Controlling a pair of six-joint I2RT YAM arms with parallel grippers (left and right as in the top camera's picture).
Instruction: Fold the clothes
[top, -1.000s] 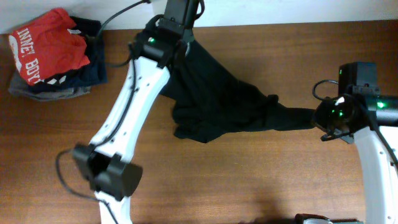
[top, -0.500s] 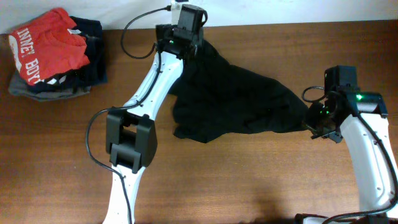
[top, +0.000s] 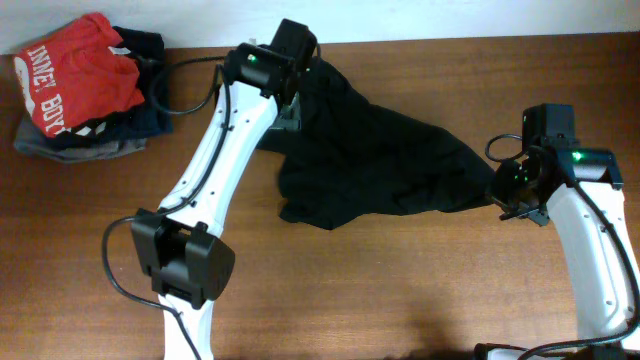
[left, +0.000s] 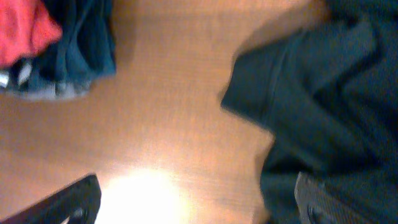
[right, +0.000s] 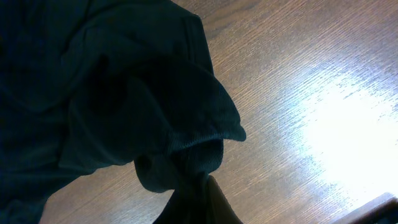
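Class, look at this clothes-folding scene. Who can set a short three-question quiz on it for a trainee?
1. True or false: the left tool is clamped on the black long-sleeved fabric top.
2. Which pinches the top's edge: A, left tool; B, right tool?
3. Fill in: the red shirt with white lettering lies at the brown wooden table's far ___ corner.
Key: 1 false; 2 B; 3 left.

Overhead, the left arm (top: 225, 140) hides the eleven o'clock corner of the black top (top: 380, 170). The left wrist view is blurred, with the clothes pile (left: 74, 43) cut off at ten o'clock and the black top at three.
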